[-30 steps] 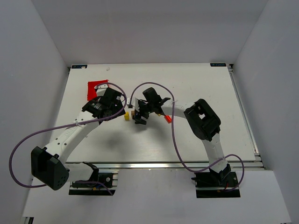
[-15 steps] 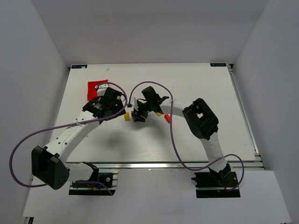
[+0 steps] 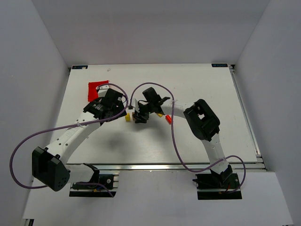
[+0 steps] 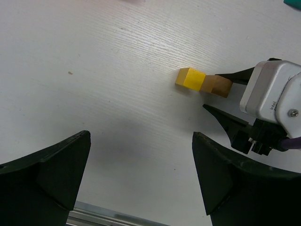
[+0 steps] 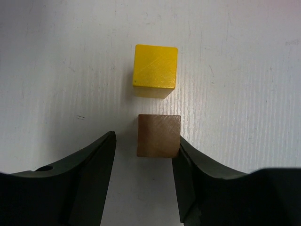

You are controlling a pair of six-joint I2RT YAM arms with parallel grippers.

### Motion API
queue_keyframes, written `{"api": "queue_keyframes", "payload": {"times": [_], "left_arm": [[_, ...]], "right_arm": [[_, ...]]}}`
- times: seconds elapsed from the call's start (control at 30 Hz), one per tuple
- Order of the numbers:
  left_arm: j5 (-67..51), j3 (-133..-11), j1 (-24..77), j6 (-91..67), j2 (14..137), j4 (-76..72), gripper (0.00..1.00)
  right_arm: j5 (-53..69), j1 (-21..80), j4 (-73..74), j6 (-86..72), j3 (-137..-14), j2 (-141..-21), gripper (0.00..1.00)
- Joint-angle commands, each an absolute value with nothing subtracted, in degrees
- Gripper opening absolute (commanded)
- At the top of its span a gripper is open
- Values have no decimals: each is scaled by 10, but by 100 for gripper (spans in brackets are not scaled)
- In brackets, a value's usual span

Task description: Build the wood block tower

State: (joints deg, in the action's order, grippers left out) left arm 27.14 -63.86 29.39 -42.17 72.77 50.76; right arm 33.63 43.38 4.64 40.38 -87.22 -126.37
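Now brown block [image 5: 159, 135] sits inside spread right hand [image 5: 146, 139]; yellow block [image 5: 155, 70] just beyond; left hand [image 4: 141, 136] spread too.

White table [image 3: 197, 84] inside plain white walls [image 3: 47, 56], aluminium rail [image 3: 160, 167] along near edge.

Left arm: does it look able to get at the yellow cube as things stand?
Probably yes. The left gripper hangs open, with bare table between it and the yellow cube. The right gripper, open around the brown block right beside the cube, crowds that one side.
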Motion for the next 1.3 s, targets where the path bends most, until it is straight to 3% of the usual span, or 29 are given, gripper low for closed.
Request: {"api": "queue_keyframes", "payload": {"times": [0.0,0.23,0.43,1.27], "left_arm": [[269,-632,296,-417,720,499,98],[266,-633,298,-416,722,499,98],[265,-633,298,-416,726,499,98],[258,-633,300,-407,730,496,98]], "right_arm": [[343,436,65,411,-882,-1260,56],[338,436,61,405,-882,-1260,59],[350,437,76,422,-883,-1260,55],[345,439,83,440,-897,-1270,53]]}}
